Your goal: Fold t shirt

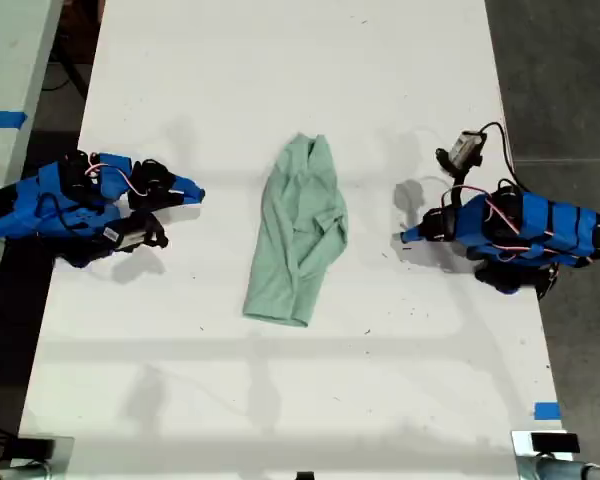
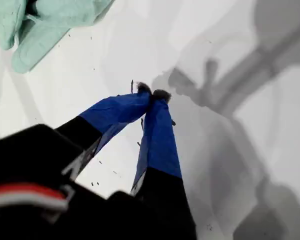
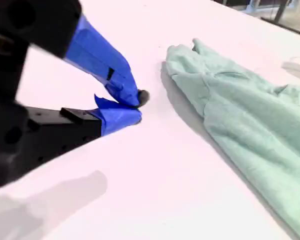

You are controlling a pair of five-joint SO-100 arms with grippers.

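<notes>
Risk at the jaws: both sets of tips are seen pressed together, so a descent onto the cloth as they stand would likely push or bunch it and not pinch it (a judgement, not something seen).
Risk at the cloth: the fabric is soft and wrinkled; a pinch through one layer only would probably drag the rest out of line.
My first gripper (image 2: 152, 95): jaws are brought together, nothing is held between them, and the tips are placed at or just above the bare table; the shirt is well apart from them.
My second gripper (image 3: 137, 107): jaws are likewise together and empty, near the shirt's edge but apart from it.
The t shirt (image 1: 300, 235): pale mint green, laid as a narrow rumpled strip in the middle of the table, untouched by either gripper.
Arms: one is seen at the exterior view's left (image 1: 70, 205), one at its right (image 1: 520, 232); the first is the one at the right.
Table (image 1: 280, 60): white.
</notes>
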